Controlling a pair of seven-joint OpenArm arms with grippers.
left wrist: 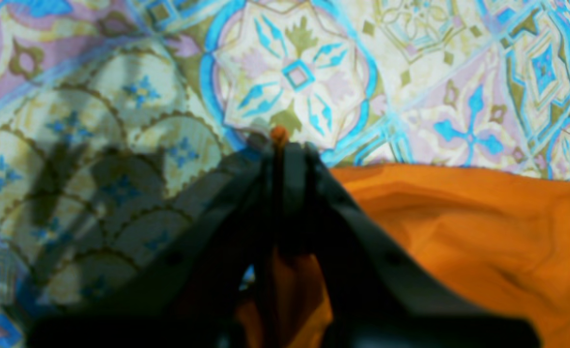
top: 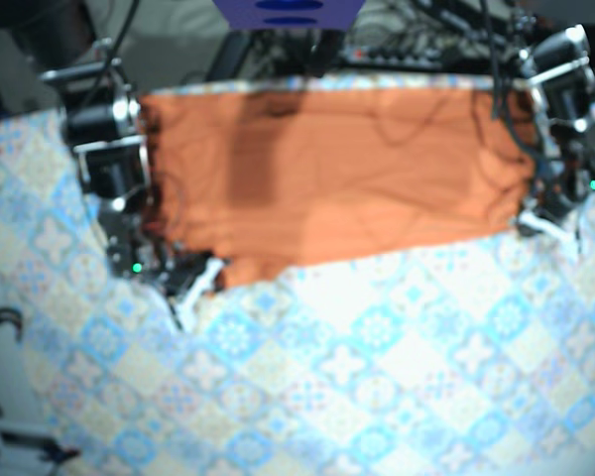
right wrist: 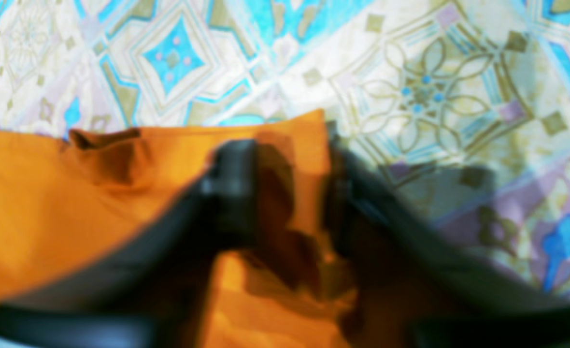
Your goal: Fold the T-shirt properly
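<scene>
Apparently soft, creased rectangular orange T-shirt (top: 337, 178)

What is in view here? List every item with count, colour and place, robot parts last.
Tablecloth: one, blue and white tile pattern, covering the whole work surface.
T-shirt: one, orange, spread across the far part of the cloth, its near corners at the grippers.
Cables: several, dark, beyond the cloth's far edge.
Blue-purple panel: one, top centre of the base view, too cropped to identify.
Left gripper: one, black, shut on a shirt corner, base view's right.
Right gripper: one, black, jaws apart with shirt fabric between them, base view's left.
</scene>
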